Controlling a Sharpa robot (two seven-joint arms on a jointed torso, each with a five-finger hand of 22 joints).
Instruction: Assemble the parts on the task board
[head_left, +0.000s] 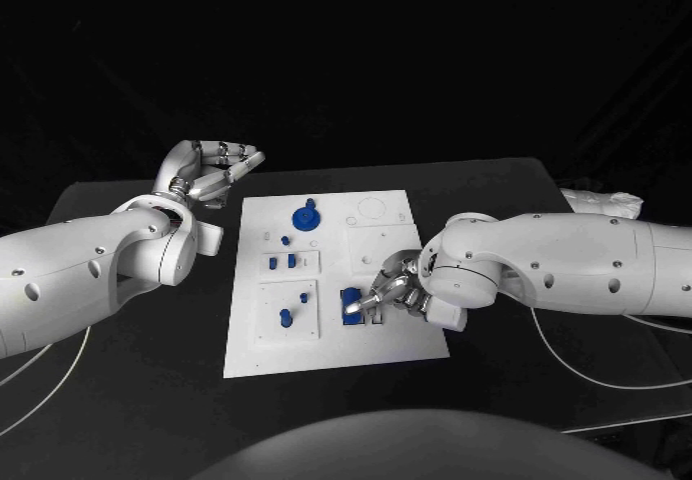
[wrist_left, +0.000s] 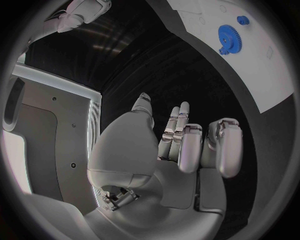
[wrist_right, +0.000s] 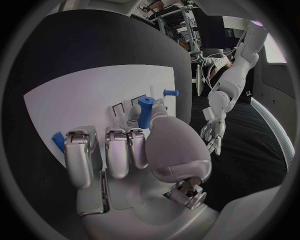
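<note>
Pinching a blue peg (wrist_right: 145, 111) between thumb and fingers, my right hand (head_left: 395, 296) hovers low over the task board (head_left: 389, 340), at its near right part. I judge the peg's long axis roughly level, and its socket lies straight beneath. My left hand (head_left: 214, 170) hangs empty, fingers loosely curled, beyond the board's far left corner.

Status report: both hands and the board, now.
Left hand empty, fingers curled, off the board. Right hand pinching a blue peg over the task board. Nothing in the way.
</note>
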